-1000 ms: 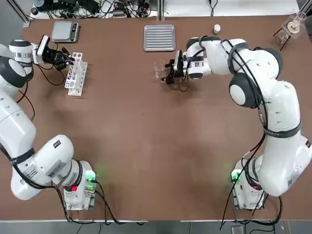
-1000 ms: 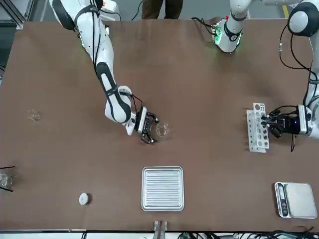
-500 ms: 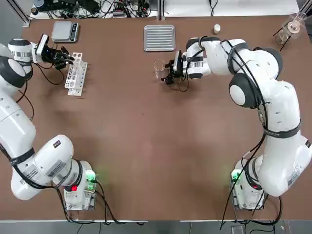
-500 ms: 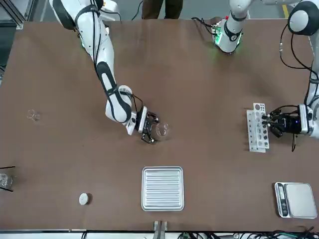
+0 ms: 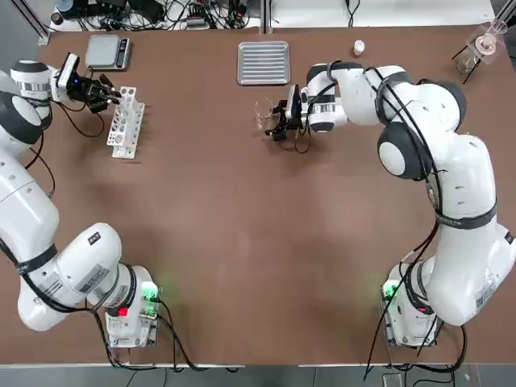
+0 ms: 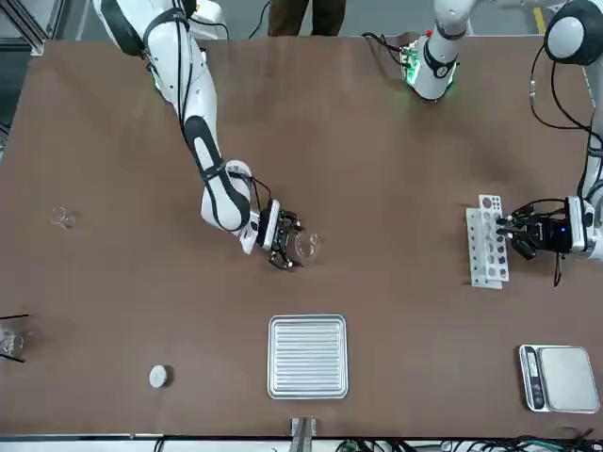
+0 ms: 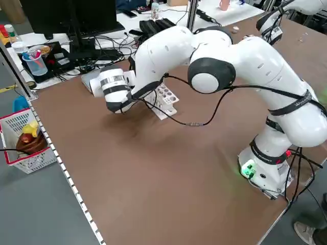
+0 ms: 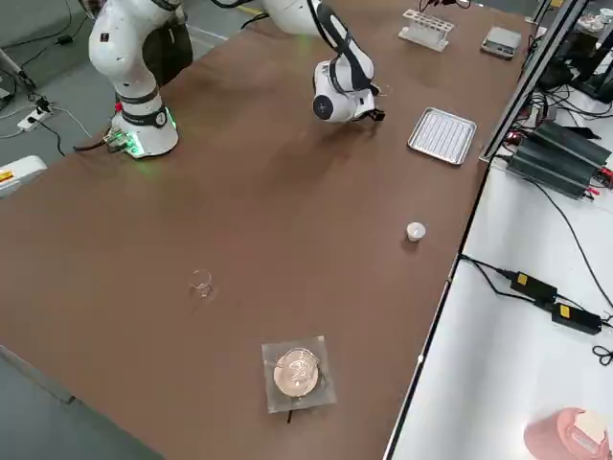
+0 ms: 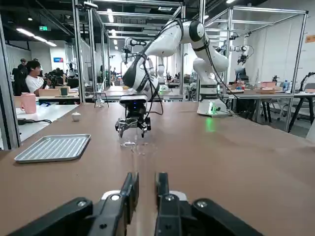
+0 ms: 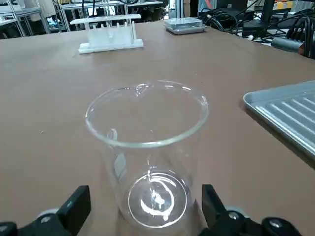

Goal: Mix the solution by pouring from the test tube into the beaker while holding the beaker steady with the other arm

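The left gripper [image 5: 103,90] — clenched, no tube seen — was still at the test-tube rack [image 5: 125,122]. The beaker [image 5: 264,113] was still bracketed, ungripped, by the released right gripper [image 5: 274,121] — pouring judged distant.

I count two beakers [image 5: 264,114], one tube rack [image 5: 125,122], one ribbed tray [image 5: 264,63] and one scale [image 5: 108,52]. Beyond the tray sits one small white cap [image 5: 359,47].

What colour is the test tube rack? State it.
White. The test tube rack shows best in the top view.
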